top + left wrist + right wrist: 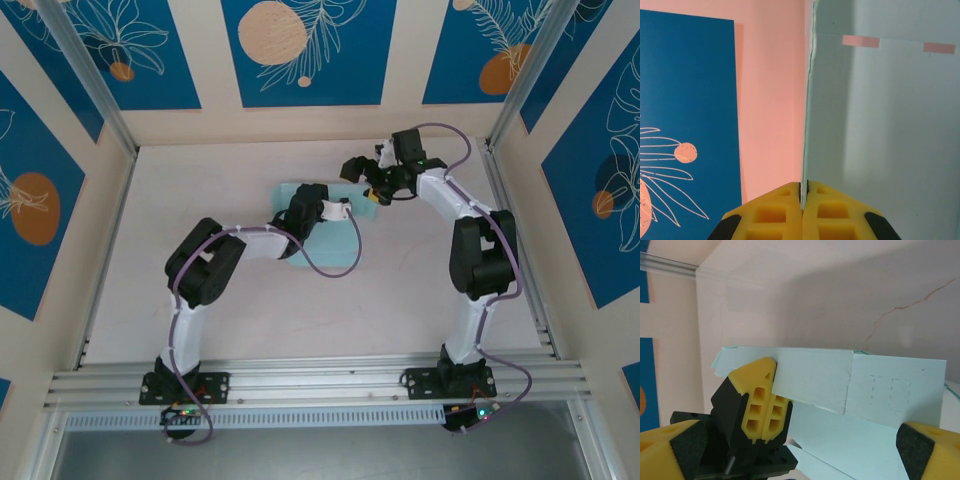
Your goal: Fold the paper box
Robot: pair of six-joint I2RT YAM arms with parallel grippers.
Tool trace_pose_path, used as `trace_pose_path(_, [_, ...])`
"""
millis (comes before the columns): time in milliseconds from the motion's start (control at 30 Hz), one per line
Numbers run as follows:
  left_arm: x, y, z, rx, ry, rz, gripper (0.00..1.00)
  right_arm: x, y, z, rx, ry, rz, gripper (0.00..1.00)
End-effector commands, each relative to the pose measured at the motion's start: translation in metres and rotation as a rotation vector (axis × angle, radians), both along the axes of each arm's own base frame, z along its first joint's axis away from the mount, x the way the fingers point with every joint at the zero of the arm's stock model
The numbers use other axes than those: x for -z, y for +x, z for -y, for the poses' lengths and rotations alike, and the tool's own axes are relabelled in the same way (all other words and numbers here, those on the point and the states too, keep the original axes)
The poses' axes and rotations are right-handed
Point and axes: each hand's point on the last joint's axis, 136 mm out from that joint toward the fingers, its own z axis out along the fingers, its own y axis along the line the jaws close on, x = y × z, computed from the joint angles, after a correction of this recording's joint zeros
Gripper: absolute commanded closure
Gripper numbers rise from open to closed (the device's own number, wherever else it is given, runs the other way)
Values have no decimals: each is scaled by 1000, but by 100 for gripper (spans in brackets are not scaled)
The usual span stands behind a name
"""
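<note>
Lying on the table (200,180) toward its far middle, the box (335,245) is a partly folded sheet with one panel raised. The left gripper (802,189) is pinched tight on that panel's edge. The right gripper (800,452) sits just beside the box's right end, jaws spread wide, holding nothing.

A: Where can the table (250,320) be crossed freely?
B: The near strip and the left side are unobstructed. The middle is blocked by the paper box (338,250), pinched by the left gripper (802,202). The right gripper (368,185), spread wide, is crowded beside it.
</note>
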Motion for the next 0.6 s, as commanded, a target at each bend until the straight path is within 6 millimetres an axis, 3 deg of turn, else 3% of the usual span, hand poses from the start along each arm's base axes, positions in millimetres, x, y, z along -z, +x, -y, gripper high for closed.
trace_pose_path(0, [-4,-1,3,-5,-22,32,100,-1,-8,-1,9,52,-40,0])
trace_pose_path(400, [3,-4,0,-2,-14,29,100,31,3,14,77,-15,-101,1])
trace_pose_path(567, [4,-5,0,6,-5,31,100,34,8,34,121,-57,-104,1])
